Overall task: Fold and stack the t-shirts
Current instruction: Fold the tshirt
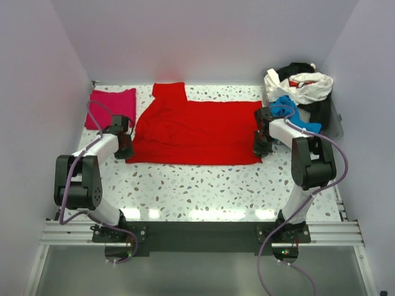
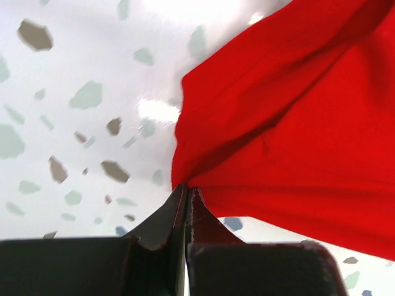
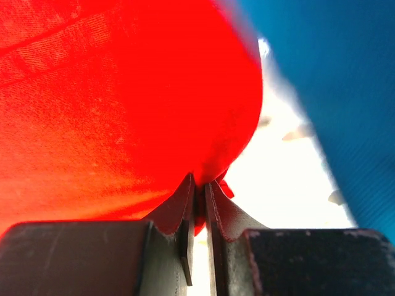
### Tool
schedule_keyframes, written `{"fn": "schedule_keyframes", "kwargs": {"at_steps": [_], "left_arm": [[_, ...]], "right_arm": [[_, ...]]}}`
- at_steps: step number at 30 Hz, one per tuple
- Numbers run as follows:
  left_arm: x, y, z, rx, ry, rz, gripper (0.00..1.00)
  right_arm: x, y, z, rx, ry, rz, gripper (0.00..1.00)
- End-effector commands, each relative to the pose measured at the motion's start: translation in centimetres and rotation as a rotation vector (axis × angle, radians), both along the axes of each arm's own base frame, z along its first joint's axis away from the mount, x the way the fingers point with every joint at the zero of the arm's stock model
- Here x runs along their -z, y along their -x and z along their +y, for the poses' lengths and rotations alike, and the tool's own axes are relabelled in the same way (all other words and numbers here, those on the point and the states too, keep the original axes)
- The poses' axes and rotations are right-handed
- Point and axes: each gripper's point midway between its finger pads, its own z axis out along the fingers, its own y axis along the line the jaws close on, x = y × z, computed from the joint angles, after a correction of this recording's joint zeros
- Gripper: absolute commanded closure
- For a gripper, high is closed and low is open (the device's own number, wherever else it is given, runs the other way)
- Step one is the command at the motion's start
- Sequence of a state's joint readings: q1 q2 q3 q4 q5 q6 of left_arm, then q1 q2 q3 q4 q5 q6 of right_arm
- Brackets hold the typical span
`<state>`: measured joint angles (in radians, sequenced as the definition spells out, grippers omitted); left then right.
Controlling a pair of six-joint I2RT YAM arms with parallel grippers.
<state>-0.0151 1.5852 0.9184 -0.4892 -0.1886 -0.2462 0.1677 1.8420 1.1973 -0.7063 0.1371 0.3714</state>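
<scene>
Robotics lab, enclosed test cell. Plain white walls (image 1: 203, 37) box the tabletop (image 1: 203, 191) on its left, far and right sides. The tabletop is white, grey-speckled and glossy, with light glare towards the near edge. Aluminium rail (image 1: 65, 233) along the near edge. A dark plate (image 1: 197, 237) at that edge carries the left arm (image 1: 86, 176) and right arm (image 1: 311, 163), side by side. Cables (image 1: 266, 265) loop off both bases. Work material is laundry: red t-shirt (image 1: 197, 132) spread mid-tabletop, heap of t-shirts (image 1: 299, 89) at the far right corner.
</scene>
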Motion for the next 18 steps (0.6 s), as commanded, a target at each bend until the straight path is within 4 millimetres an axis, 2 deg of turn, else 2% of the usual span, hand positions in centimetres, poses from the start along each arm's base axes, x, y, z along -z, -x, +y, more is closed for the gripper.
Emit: {"fn": "schedule_keyframes", "kwargs": {"at_steps": [1,7,11,12,14,15,18], "left_arm": [[-1.1,2.4,4.0,-0.121,-0.124,0.036,1.0],[-2.4,3.9,4.4,-0.163,-0.137,0.034,1.0],[-4.2,3.8,4.6,-0.181,-0.148,0.011,0.98],[-4.7,3.6,4.7,-0.182,-0.148,0.001,0.79],[-5.6,3.2,4.5,-0.183,-0.138,-0.026,0.57],[-6.3,2.5,4.2,-0.18,-0.119,-0.05,0.4],[-7.6,0.5,3.0,-0.16,-0.05,-0.107,0.3]], "right_arm": [[-0.6,4.6,-1.1,-0.039,0.081,0.125,0.88],[-1.7,6.9,-0.3,-0.067,0.115,0.158,0.87],[-2.5,8.1,0.2,-0.083,0.127,0.17,0.81],[-3.0,8.1,0.1,-0.078,0.129,0.161,0.7],[-3.9,8.0,-0.1,-0.076,0.136,0.146,0.55],[-4.6,7.7,0.0,-0.079,0.135,0.127,0.43],[-6.4,6.4,0.5,-0.089,0.112,0.076,0.33]]}}
